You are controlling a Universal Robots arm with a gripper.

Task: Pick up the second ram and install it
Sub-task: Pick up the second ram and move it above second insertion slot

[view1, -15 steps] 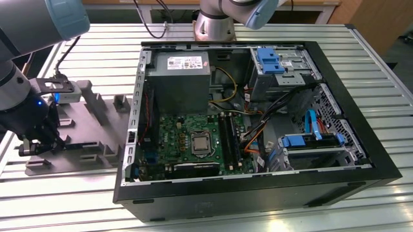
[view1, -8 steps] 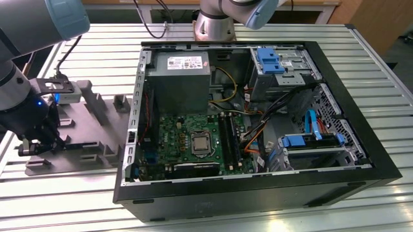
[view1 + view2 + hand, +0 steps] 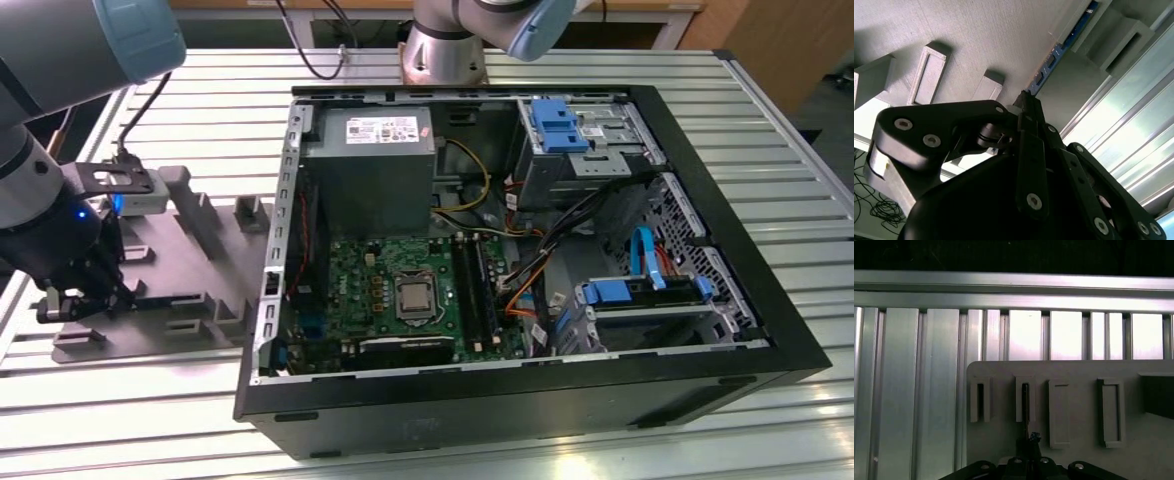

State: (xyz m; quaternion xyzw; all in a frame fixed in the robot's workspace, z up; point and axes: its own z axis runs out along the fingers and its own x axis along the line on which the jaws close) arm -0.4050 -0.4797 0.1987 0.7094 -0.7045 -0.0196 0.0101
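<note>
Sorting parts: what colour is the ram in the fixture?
Blue ram, dark chips; second wrist view shows it best.

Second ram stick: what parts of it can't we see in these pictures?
- Second wrist view: one end of the second ram is behind the gripper; the other end is cut off by the picture's edge.
- Exterior view: the motherboard slots are too small to tell if filled.

Fixture plate (image 3: pixel 994 440): slotted posts (image 3: pixel 1059 412) stand close on either side of gripper (image 3: pixel 1027 437). Slatted table (image 3: pixel 904 390): open passage along the plate's edge. Computer case (image 3: pixel 534 410): open-topped, walled on four sides; cables (image 3: pixel 527 275) and drive cage (image 3: pixel 641 300) crowd the memory slots (image 3: pixel 470 285).
</note>
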